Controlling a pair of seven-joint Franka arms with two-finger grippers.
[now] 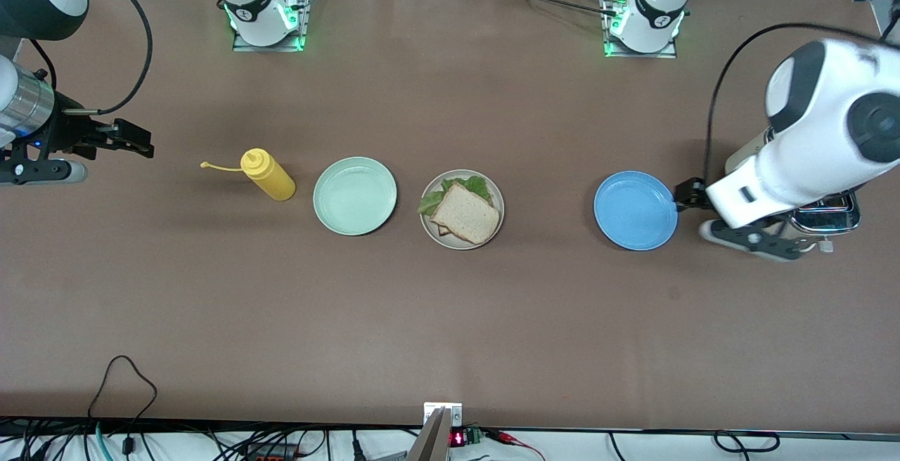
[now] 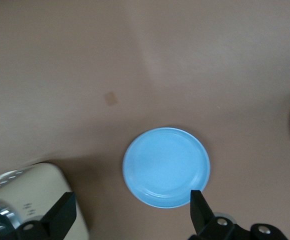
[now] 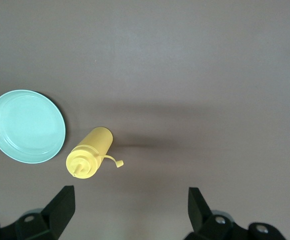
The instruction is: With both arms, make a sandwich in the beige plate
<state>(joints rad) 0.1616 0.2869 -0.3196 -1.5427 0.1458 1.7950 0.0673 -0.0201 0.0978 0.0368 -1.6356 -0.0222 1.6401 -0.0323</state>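
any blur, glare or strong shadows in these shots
Front view: even light, the left arm's big white link blurred at the edge, soft sheen on the mint-green plate. Left wrist view: the blue plate sharp, the open left gripper dark. Right wrist view: the yellow bottle throws a long soft shadow across the table.

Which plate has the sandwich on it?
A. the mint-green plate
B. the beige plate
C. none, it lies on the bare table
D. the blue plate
B: the sandwich, with lettuce showing under its top slice, sits on the beige plate, which lies between the bare mint-green plate and the bare blue plate.
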